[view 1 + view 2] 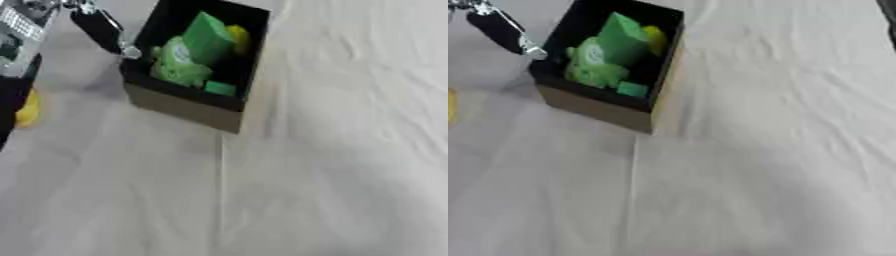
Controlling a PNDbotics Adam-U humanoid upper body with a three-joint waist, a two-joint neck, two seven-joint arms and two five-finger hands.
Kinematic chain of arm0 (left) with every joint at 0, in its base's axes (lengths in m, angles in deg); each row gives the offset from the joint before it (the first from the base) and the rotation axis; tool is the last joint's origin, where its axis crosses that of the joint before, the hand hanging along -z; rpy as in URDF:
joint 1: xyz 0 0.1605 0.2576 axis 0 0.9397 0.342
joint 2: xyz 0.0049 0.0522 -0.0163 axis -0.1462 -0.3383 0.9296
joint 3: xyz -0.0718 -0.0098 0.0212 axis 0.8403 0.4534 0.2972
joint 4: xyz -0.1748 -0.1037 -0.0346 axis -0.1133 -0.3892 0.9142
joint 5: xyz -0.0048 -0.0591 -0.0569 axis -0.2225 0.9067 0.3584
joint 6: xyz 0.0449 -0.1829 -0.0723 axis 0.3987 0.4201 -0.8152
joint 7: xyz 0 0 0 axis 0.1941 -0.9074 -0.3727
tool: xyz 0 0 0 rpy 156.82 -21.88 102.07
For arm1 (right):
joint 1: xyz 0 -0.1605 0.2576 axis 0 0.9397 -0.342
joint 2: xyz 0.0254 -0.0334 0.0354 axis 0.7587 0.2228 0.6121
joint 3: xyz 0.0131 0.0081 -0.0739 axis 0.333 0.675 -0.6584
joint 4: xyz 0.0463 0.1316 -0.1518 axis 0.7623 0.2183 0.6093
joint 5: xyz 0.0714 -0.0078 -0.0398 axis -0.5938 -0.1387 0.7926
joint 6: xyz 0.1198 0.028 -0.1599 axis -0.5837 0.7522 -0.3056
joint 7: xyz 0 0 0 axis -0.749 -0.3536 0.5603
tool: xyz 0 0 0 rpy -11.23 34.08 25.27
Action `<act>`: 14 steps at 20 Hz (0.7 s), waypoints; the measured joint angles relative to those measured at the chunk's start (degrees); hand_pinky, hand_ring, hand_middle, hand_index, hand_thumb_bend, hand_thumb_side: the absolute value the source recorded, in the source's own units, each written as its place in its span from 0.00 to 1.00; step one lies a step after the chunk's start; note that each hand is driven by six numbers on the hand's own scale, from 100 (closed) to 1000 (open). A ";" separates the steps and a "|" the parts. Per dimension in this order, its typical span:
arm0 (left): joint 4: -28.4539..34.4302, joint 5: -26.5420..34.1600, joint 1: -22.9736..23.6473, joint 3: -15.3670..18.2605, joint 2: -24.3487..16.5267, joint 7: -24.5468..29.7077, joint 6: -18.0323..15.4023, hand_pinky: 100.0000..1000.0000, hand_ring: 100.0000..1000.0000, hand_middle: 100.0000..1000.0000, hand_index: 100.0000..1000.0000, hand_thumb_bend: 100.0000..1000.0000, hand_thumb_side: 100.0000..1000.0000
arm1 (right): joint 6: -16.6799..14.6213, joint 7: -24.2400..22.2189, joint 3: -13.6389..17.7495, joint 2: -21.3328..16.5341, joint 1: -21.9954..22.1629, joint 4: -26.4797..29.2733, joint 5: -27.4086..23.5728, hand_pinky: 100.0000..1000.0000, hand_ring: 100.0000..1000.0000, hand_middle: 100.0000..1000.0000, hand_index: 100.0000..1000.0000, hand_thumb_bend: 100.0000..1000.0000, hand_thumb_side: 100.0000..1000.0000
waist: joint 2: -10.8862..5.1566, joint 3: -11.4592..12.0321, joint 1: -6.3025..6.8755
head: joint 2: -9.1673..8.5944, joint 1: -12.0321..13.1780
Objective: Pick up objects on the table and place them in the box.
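Observation:
An open box (188, 107) with a black inside and tan outer walls stands on the white cloth at the upper left. It holds a tall green block (206, 37), a pale green bag (178, 66), a small green piece (220, 88) and a yellow thing (238, 39). My left hand (98, 29) is black with a silver tip and hangs just left of the box's left rim, holding nothing that I can see. A yellow object (27, 111) lies on the cloth at the far left, partly hidden by a dark part. My right hand shows in no view.
A white, wrinkled cloth (332, 165) covers the table in front of and to the right of the box. A grey and black piece of my left arm (17, 30) fills the top left corner. A dark sliver (889, 6) shows at the top right corner.

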 measured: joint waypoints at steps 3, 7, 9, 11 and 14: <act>2.08 1.15 2.31 0.72 -3.64 -0.69 1.42 0.80 0.88 0.79 0.85 0.56 0.10 | 0.05 0.05 0.02 -0.10 0.60 -0.02 0.00 0.90 0.89 0.74 0.81 0.00 0.39 | -0.24 1.05 0.00 | 0.45 -0.22; 6.86 3.96 7.78 1.90 -10.48 -2.05 3.63 0.81 0.88 0.80 0.86 0.56 0.08 | 0.17 0.21 0.06 -0.62 0.92 -0.02 0.00 0.90 0.89 0.74 0.81 0.00 0.39 | -0.44 1.95 -0.01 | 0.67 -0.66; 10.01 5.43 11.06 2.50 -13.75 -2.59 4.91 0.81 0.88 0.80 0.86 0.56 0.09 | 0.24 0.30 0.07 -0.69 1.21 -0.02 0.00 0.90 0.89 0.74 0.81 0.00 0.39 | -0.44 2.31 -0.01 | 0.67 -0.86; 12.92 6.71 14.29 2.96 -16.52 -2.88 6.29 0.81 0.88 0.80 0.86 0.56 0.09 | 0.28 0.34 0.07 -0.78 1.31 -0.02 0.00 0.90 0.89 0.74 0.81 0.00 0.39 | -0.44 2.40 -0.02 | 0.67 -0.88; 15.97 8.31 18.53 3.49 -19.57 -2.80 8.13 0.81 0.88 0.80 0.86 0.57 0.08 | 0.45 0.52 0.10 -1.01 1.31 -0.02 0.00 0.90 0.89 0.74 0.81 0.00 0.39 | -0.44 2.56 -0.33 | 0.66 -0.86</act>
